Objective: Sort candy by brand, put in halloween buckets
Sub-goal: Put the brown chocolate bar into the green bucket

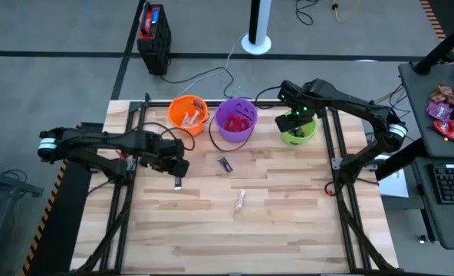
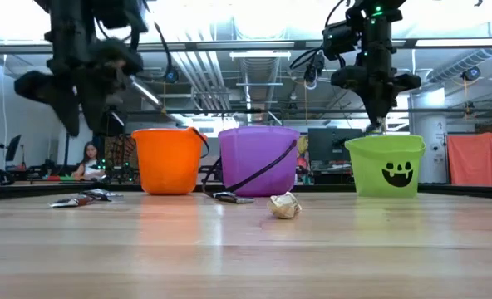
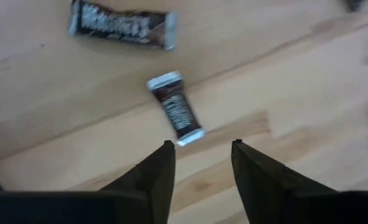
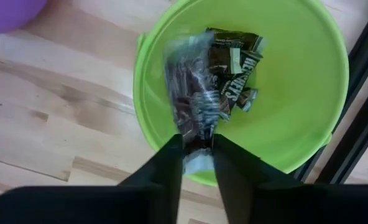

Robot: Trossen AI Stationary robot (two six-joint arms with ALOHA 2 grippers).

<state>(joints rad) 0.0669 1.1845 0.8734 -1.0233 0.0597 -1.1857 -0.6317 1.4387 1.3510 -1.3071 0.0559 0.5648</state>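
Observation:
Three buckets stand in a row at the table's far side: orange [image 1: 189, 113], purple [image 1: 236, 119] and lime green [image 1: 297, 130]. My right gripper [image 4: 198, 146] hovers over the green bucket [image 4: 296, 74], shut on a silver-and-brown candy; dark candies [image 4: 237, 62] lie inside it. My left gripper [image 3: 201, 146] is open, pointing down well above the table at a dark candy [image 3: 174, 109]. A second dark candy [image 3: 122, 26] lies beyond it. A pale candy [image 1: 240, 200] lies mid-table. My right gripper pinches the silver-and-brown candy by one end of its wrapper [image 4: 196, 127] between its two fingers, coming from above and pointing down. The candy hangs clear below the fingers, over the green bucket's opening.
The orange and purple buckets hold red and pink candies. Bare wood lies toward the near edge. Dark frame rails run along the left and right table edges [image 1: 336, 153]. In the low view a person [image 2: 88, 158] sits far behind the table.

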